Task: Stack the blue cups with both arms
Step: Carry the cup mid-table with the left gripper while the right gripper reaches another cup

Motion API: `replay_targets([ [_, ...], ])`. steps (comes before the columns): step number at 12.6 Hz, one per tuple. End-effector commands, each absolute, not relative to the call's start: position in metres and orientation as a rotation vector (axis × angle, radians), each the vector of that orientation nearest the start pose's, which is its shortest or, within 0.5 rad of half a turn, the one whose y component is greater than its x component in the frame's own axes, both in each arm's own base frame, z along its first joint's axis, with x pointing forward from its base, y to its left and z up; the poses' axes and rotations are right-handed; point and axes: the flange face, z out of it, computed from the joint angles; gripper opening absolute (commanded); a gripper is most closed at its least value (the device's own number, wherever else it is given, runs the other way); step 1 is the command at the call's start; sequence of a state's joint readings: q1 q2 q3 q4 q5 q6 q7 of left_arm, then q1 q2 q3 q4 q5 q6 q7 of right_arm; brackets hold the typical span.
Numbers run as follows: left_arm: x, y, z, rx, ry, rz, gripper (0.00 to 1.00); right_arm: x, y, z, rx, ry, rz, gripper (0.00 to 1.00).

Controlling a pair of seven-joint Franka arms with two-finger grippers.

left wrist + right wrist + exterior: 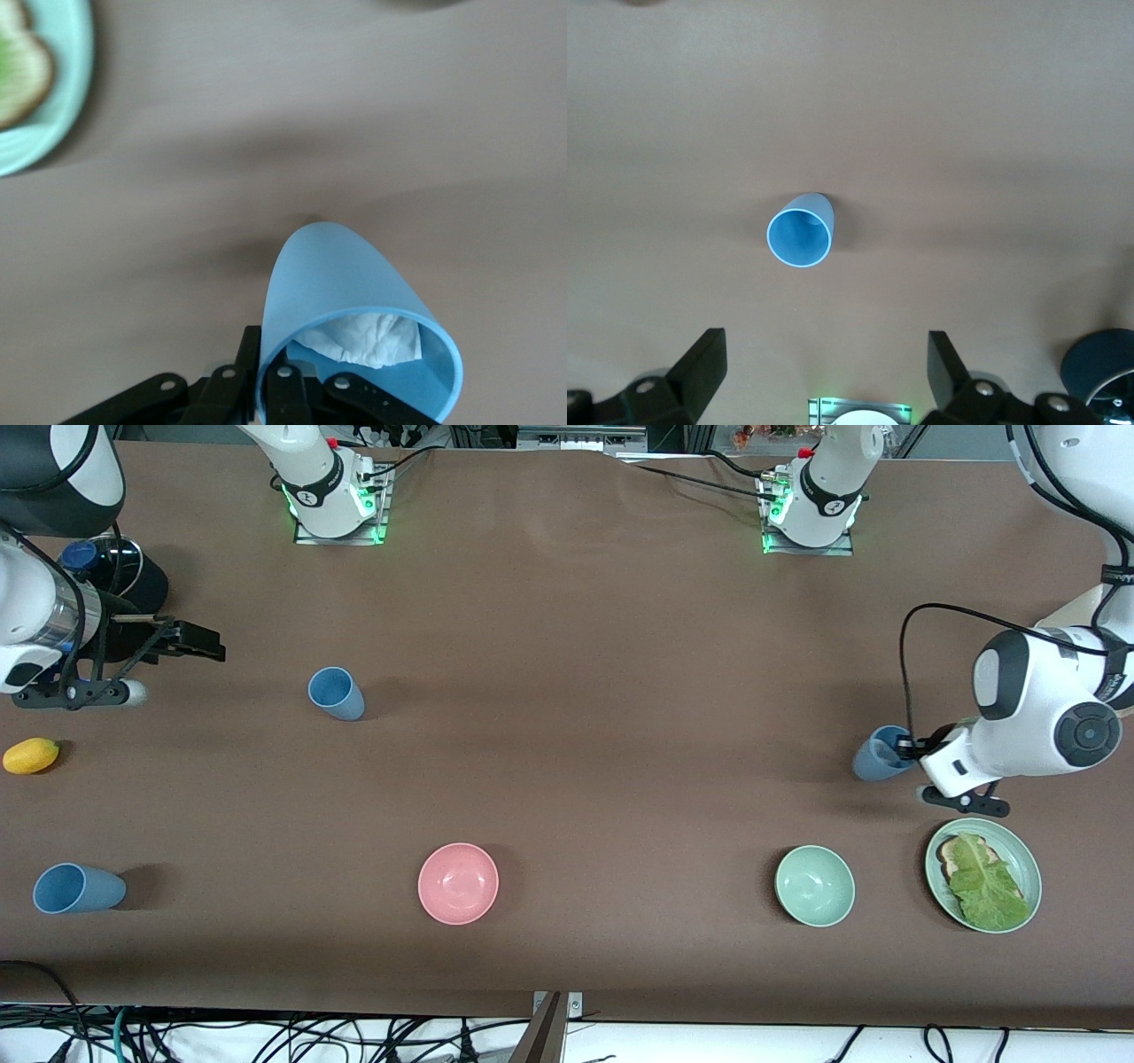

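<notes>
Cups first: your left claw is closed on the rim of the blue cup with paper in it, one finger inside and one outside, at the left arm's end of the tabletop. It looks tilted in the grip; whether its base is touching the tabletop cannot be told. The left wrist view shows a crumpled white wad inside this cup, so it probably belongs on top of a stack, not under another cup.

Your right claw hangs wide open and holding nothing, over the right arm's end, with the upright blue cup seen straight below its camera and empty inside. A third blue cup stands closer to the front camera at that same end.

To do this well, keep the held cup's tilt small while you carry it, and line its base over the target's mouth before lowering.

The pink bowl and green bowl are empty. The green plate holds toast under a lettuce leaf.
</notes>
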State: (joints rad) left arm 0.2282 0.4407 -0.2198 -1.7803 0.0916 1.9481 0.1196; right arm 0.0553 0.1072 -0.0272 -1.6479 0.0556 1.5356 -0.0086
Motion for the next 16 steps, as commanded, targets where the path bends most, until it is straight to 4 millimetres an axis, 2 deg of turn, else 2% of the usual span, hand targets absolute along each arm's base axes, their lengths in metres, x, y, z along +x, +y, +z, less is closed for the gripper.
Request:
replay_targets([
  [1,0.618,-0.07,0.322,-3.147,0.071,0.504,0.0,0.556,0.024,0.524,-3.079,-0.052,0.335,1.0],
  [4,0.597,-0.168,0.322,-3.143,-0.005,0.548,0.0,0.556,0.028,0.496,-3.08,-0.056,0.334,1.0],
  [5,0.588,-0.198,0.322,-3.14,-0.068,0.565,0.0,0.558,0.032,0.479,-3.08,-0.065,0.331,1.0],
  [6,0.574,-0.238,0.321,-3.132,-0.106,0.58,0.0,0.559,0.04,0.457,-3.084,-0.087,0.325,1.0],
  [8,0.553,-0.298,0.304,-3.132,-0.284,0.602,0.0,0.554,0.043,0.418,-3.09,-0.09,0.29,0.99],
  [9,0.543,-0.321,0.29,-3.133,-0.291,0.585,0.0,0.554,0.047,0.406,-3.093,-0.097,0.267,0.99],
  [11,0.527,-0.356,0.268,-3.128,-0.324,0.58,0.0,0.554,0.048,0.38,-3.097,-0.1,0.236,0.99],
  [13,0.517,-0.376,0.256,-3.137,-0.305,0.572,0.0,0.553,0.052,0.359,-3.101,-0.11,0.226,0.99],
  [14,0.513,-0.379,0.253,-3.133,-0.294,0.577,0.0,0.552,0.056,0.347,-3.101,-0.12,0.224,0.98],
  [15,0.513,-0.379,0.249,-3.129,-0.29,0.586,0.06,0.548,0.059,0.333,-3.103,-0.13,0.21,0.97],
  [16,0.513,-0.379,0.249,-3.128,-0.288,0.584,0.52,0.546,0.061,0.319,-3.105,-0.135,0.191,0.96],
])
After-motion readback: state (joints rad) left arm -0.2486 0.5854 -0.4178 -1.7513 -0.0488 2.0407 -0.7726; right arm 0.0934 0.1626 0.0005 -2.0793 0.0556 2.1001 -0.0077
